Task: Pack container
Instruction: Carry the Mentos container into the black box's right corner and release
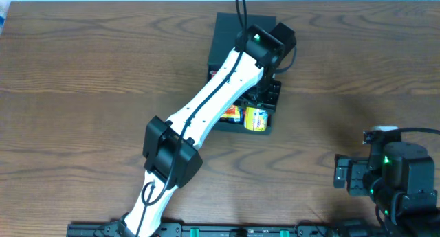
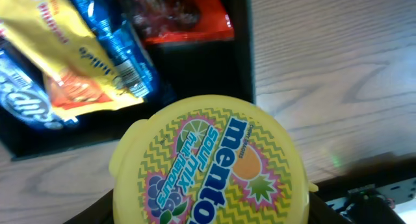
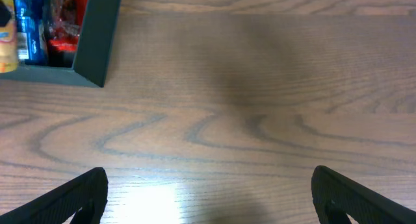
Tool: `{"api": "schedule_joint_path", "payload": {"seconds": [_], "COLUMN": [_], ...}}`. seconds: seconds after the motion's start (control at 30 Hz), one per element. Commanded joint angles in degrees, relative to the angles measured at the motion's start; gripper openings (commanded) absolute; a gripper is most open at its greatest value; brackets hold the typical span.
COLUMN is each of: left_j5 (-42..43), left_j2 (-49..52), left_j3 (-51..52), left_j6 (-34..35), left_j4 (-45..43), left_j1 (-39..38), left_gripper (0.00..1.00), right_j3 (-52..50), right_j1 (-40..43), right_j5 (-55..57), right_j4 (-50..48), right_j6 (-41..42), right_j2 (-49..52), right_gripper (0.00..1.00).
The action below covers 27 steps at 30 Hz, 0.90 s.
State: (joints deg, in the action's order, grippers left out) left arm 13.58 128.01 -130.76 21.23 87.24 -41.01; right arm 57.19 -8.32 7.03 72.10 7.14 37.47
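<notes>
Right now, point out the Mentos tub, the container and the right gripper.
Mentos tub (image 2: 211, 169): left wrist view, on its yellow printed lid.
container (image 3: 97, 36): right wrist view, on its outer wall.
right gripper (image 3: 208, 178): right wrist view, midway between its open fingertips.

Reaching diagonally from lower left over the container, upper centre; yellow tub at its lower edge; right gripper lower right.

The container sits at 12 o'clock on my worktop, packets inside. The tub is in its 5 o'clock corner, between my left claw's fingers.
</notes>
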Motion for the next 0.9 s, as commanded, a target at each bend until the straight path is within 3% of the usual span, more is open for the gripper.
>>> {"api": "schedule_joint_path", "payload": {"seconds": [0.0, 0.47, 0.87], "left_j5": [1.5, 1.5, 1.5], "left_j2": [2.2, 6.3, 9.6], "left_j3": [-1.8, -1.8, -1.8], "left_j6": [0.7, 2.0, 1.0], "left_j4": [0.0, -8.1, -7.1], "left_j1": [0.5, 4.5, 3.4], "left_gripper": [0.06, 0.06, 0.06], "right_j3": [0.1, 0.1, 0.1], "right_j1": [0.6, 0.6, 0.6], "right_j5": [-0.2, -0.2, -0.2], "right_j4": [-0.1, -0.1, -0.1], "right_j6": [-0.6, -0.6, -0.6], "right_j2": [-0.1, -0.1, -0.1], "right_gripper": [0.99, 0.99, 0.99]}}
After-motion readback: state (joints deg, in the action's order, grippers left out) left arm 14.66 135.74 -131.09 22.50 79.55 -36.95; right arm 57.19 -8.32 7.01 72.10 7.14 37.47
